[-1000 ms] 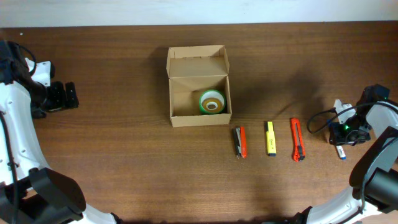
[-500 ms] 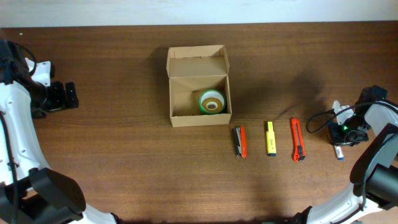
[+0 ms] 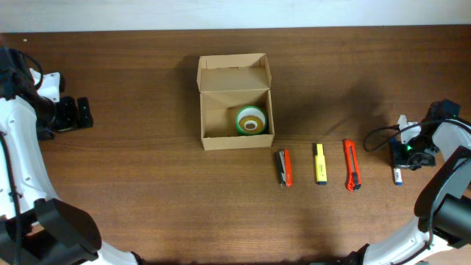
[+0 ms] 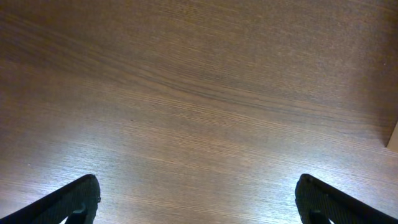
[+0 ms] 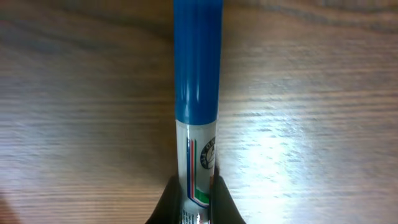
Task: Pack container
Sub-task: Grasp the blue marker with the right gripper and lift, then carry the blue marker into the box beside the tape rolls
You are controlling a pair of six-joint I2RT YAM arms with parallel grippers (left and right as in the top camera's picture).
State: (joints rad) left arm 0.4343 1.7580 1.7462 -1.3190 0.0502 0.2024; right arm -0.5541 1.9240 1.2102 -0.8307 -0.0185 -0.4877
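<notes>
Right gripper (image 5: 194, 200): I am pinching the marker (image 5: 198, 62), destined for the container (image 3: 208, 140);
Left gripper (image 4: 196, 190): hanging wide open, empty

1. A robot test bench with an office look: a bare wood-grain table (image 3: 147, 191).
2. Right of the cardboard box (image 3: 235, 142), stationery lies in a neat row: cutters (image 3: 352, 165) and a highlighter (image 3: 320, 163).
3. White robot arms (image 3: 18, 162) stand far left and far right of the box.

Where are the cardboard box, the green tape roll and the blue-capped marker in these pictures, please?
cardboard box (image 3: 235, 142): overhead view, on its front wall.
green tape roll (image 3: 251, 111): overhead view, on its outer ring.
blue-capped marker (image 5: 197, 62): right wrist view, on the blue cap.
</notes>
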